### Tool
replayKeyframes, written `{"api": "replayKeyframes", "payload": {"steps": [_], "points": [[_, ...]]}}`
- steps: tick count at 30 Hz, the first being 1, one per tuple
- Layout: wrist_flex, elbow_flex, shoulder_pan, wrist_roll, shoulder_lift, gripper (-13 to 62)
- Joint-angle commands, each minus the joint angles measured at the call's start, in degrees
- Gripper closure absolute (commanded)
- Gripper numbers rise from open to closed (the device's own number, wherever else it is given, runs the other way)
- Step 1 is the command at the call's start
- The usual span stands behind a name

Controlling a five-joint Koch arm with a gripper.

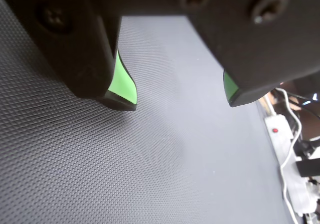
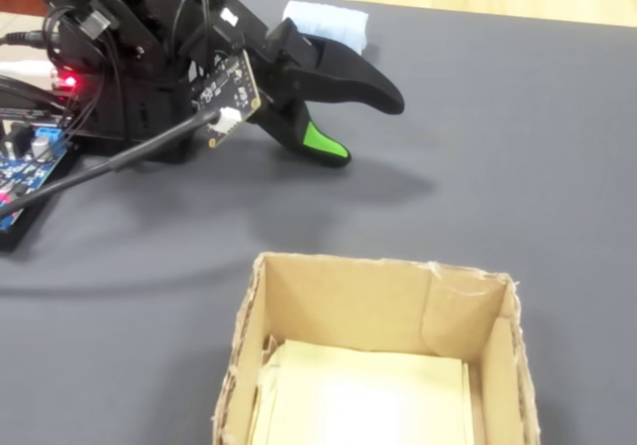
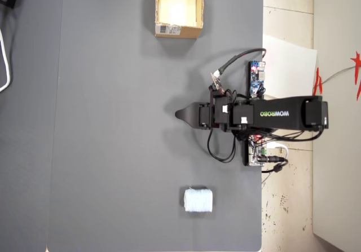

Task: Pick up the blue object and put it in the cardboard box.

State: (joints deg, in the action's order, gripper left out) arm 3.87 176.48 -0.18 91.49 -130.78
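The blue object (image 2: pixel 326 22) is a pale blue soft block lying on the grey mat behind the arm in the fixed view; in the overhead view the blue object (image 3: pixel 198 200) lies low on the mat, apart from the arm. The cardboard box (image 2: pixel 348 306) stands open-topped in the foreground with a pale inside. Seen from above, the cardboard box (image 3: pixel 178 31) sits at the mat's top edge and shows a white label. My gripper (image 1: pixel 178 102) hangs just above bare mat, open, its green pads wide apart with nothing between them. The gripper (image 2: pixel 366 128) (image 3: pixel 179 115) lies between box and block, touching neither.
The arm's base with a blue circuit board (image 3: pixel 256 78) and cables sits at the mat's right edge in the overhead view. A white power strip (image 1: pixel 285 144) lies off the mat in the wrist view. The circuit board (image 2: pixel 25 171) is at the fixed view's left.
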Motion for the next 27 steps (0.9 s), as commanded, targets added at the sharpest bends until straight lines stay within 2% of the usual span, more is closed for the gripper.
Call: {"api": "replayKeyframes", "payload": {"steps": [1,11,20,27], "points": [[-5.4,2.2,-1.4,1.6,-4.9,15.6],[-5.0,-1.5,-2.5,2.7,-5.0,15.9],[-23.5,-17.9,-5.4,5.6,-4.9,15.9],[-35.2,-27.0,-13.4,13.4,-4.8,15.9]]}}
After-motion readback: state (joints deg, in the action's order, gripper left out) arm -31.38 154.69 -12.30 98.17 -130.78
